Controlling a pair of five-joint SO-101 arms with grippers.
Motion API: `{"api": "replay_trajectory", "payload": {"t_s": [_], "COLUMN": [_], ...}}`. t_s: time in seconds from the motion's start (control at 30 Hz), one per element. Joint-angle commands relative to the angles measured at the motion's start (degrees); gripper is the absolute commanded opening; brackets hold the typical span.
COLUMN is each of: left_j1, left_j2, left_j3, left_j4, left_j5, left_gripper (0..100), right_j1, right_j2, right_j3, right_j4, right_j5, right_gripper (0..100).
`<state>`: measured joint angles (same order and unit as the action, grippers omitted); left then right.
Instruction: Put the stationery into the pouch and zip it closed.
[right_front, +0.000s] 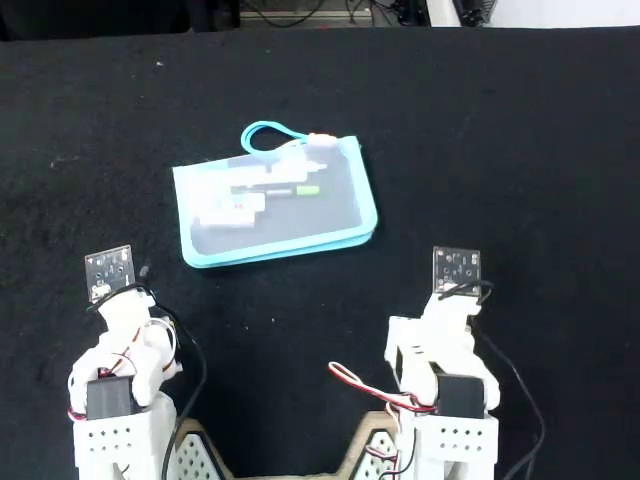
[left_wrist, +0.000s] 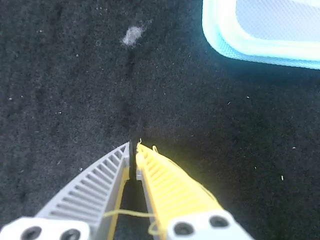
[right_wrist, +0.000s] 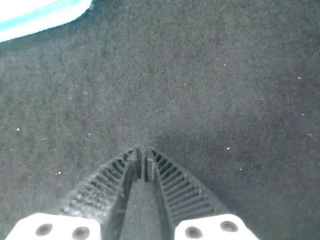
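The pouch (right_front: 275, 200) is laid flat on the surface (right_front: 520, 140). The stationery (right_front: 255, 200) is seen inside it through the clear face, and the loop (right_front: 262, 133) is turned away from the arms. Whether the pouch is fully closed cannot be told. The left pincer (left_wrist: 133, 150) and right pincer (right_wrist: 142, 156) are pressed together on nothing. Each is held well back from the pouch, off one near corner, presumably to leave it unobstructed. The task is judged at or near its end.
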<state>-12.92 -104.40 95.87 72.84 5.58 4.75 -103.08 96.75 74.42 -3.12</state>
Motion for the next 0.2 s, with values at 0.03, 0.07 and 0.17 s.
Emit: {"api": "replay_trajectory", "payload": {"t_s": [0.03,0.07,0.17], "left_j1": [-0.22,-0.22,-0.22], "left_j2": [-0.26,-0.26,-0.26], "left_j3": [1.45,1.45,1.45], "left_j4": [0.26,0.26,0.26], "left_j5": [0.09,0.09,0.09], "left_gripper": [3,3,3], "right_j1": [0.88,0.88,0.88], "right_j2": [-5.58,-5.58,-5.58], "right_j3": [-0.22,-0.22,-0.22], "right_j4": [0.44,0.44,0.44], "right_j5": [-0.62,-0.62,-0.62], "right_gripper": [1.1,1.1,1.1]}}
